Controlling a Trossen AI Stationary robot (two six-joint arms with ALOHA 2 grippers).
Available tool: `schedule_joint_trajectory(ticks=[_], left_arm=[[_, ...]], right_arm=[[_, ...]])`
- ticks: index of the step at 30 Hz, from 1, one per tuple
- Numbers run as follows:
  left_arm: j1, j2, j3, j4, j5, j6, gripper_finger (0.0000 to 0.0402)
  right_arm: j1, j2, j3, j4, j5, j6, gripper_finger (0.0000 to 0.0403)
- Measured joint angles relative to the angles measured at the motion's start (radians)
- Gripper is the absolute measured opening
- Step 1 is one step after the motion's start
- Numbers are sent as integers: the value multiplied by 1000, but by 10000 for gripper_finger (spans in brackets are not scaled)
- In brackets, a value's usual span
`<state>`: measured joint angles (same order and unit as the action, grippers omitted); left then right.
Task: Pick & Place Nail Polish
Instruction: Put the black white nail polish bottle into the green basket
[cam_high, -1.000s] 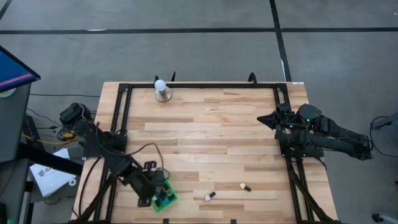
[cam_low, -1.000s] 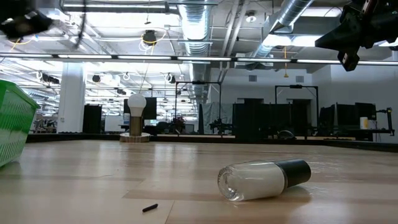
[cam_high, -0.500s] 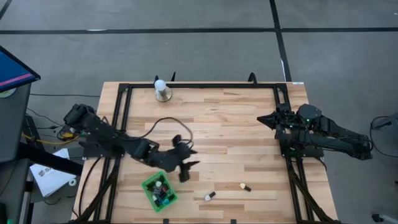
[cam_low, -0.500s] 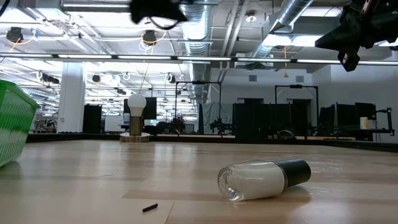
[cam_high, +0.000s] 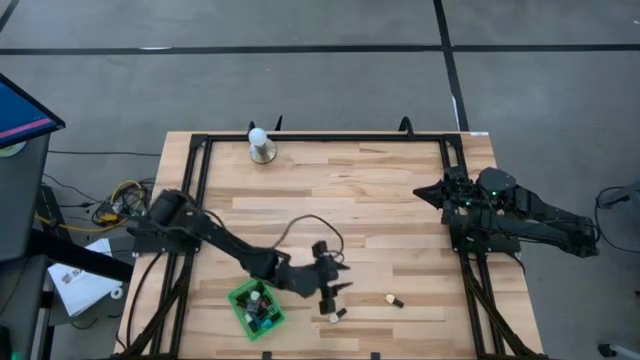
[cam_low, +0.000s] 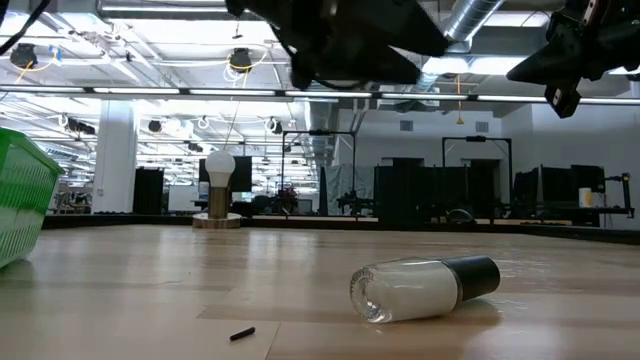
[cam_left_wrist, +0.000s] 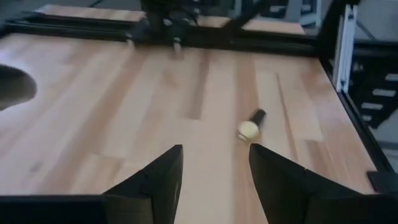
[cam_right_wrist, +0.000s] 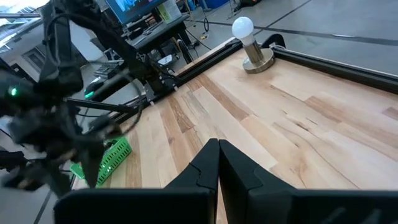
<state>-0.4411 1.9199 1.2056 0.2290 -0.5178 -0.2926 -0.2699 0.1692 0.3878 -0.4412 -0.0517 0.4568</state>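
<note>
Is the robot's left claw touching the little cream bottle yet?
Apart. In the left wrist view, the left gripper's open fingers frame bare table, and the cream bottle lies farther ahead with wood showing between them.

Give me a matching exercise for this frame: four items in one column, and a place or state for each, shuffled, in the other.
Items:
1. left pincer
2. right pincer
3. green basket
4. white ball-topped stand

Places or states:
A. at the table's far edge
B. open, above the two loose bottles near the front edge
C. shut, parked at the table's right side
D. near the front edge, bottles inside

Pairs: 1-B, 2-C, 3-D, 4-A
</note>
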Motion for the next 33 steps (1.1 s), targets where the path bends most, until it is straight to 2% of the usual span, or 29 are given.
schedule_joint_trajectory(ticks=[7, 12, 18, 33], left_arm=[[-49, 155, 110, 7, 2, -7, 181], [-82, 219, 139, 5, 2, -35, 181], [-118, 253, 138, 0, 13, -133, 181], [-147, 255, 138, -61, 14, -144, 166]], right_arm=[[-1, 0, 0, -1, 0, 0, 0], [-1, 0, 0, 0, 0, 0, 0], [-1, 0, 0, 0, 0, -1, 0], [-1, 0, 0, 0, 27, -1, 0]])
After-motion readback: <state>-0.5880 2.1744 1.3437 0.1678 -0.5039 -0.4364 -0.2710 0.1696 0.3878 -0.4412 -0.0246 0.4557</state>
